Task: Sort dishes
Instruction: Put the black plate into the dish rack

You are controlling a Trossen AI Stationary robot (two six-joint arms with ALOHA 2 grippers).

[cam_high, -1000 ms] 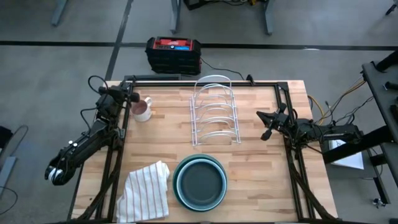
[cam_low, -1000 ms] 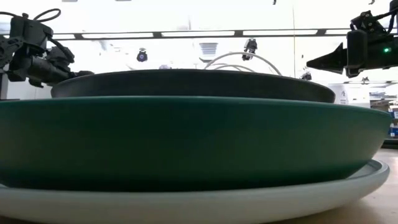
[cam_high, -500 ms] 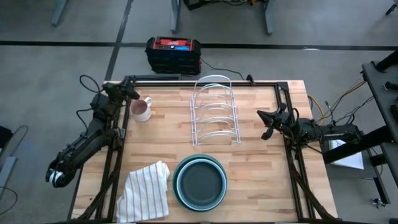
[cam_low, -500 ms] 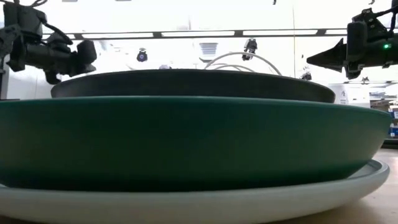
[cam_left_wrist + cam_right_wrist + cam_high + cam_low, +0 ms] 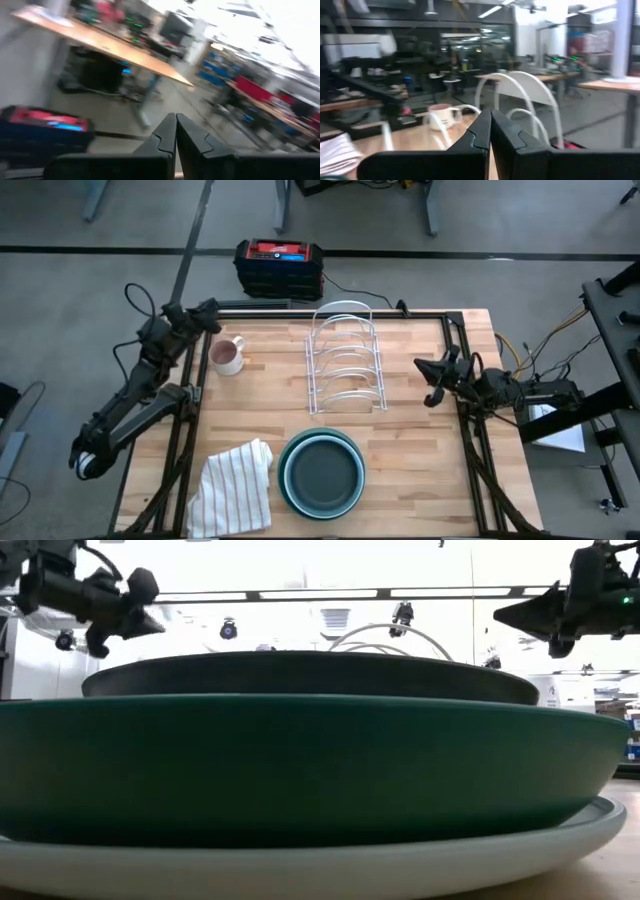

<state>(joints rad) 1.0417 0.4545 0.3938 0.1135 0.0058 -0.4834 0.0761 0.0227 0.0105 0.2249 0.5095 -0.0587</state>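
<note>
While the dishes (image 5: pixel 321 472) sit stacked at the desk's (image 5: pixel 420 450) near edge beside a striped cloth (image 5: pixel 234 486), the left gripper (image 5: pixel 209 313) hangs, fingers together, at the far-left corner; the right gripper (image 5: pixel 425 367), fingers together, hangs near the right edge.

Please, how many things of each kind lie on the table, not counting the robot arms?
Plates, in one stack: 3 that show
Mug: 1
Wire rack: 1
Striped cloth: 1
Total: 6
</note>
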